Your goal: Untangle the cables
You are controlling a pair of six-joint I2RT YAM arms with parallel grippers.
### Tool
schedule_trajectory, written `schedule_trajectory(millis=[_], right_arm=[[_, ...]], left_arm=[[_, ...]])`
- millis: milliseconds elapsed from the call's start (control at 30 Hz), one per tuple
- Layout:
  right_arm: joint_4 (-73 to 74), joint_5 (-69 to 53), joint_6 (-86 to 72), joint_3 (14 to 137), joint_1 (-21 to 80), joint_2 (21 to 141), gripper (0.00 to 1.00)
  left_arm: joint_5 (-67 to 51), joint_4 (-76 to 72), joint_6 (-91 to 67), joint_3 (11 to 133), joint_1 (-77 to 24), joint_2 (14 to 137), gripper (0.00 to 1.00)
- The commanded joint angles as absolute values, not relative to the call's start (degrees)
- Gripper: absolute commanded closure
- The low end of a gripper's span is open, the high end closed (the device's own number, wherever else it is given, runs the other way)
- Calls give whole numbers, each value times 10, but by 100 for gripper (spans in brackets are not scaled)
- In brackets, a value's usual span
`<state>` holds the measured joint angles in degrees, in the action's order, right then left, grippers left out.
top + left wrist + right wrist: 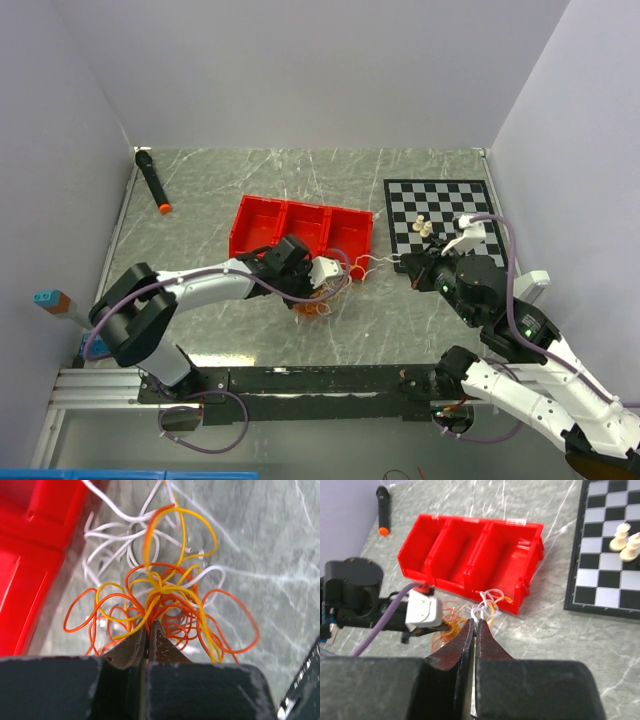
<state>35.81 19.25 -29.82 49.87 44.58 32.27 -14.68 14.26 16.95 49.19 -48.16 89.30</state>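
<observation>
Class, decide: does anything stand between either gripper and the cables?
Nothing visible does. The left gripper is shut on orange and yellow cables, the right gripper on a white strand; the red tray sits beside them.

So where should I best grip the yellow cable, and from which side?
Probably the big open loop of the yellow cable, which stands clear of the orange knot. Come from the table side, since the red tray walls off the other side and white strands crowd there.
</observation>
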Motion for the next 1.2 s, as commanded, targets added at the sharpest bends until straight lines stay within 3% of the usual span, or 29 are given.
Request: schedule_trajectory(millis=[0,133,333,500,867,1167], right_arm=[[372,228,-270,564,444,320,100],[395,268,-251,601,445,315,100],[421,308,-232,643,444,311,100],[447,343,-222,676,445,309,100],[492,428,-194,773,445,304,100],[428,497,-111,852,445,259,100]], left_arm=[[-127,198,206,483,-479,813,99],[-115,292,253,476,-435,759,99],[-212,424,377,460,-250,684,99],[-151,418,423,412,-173,650,99],[-133,395,414,398,-158,649,99],[-65,318,429,328,-158,664,99]])
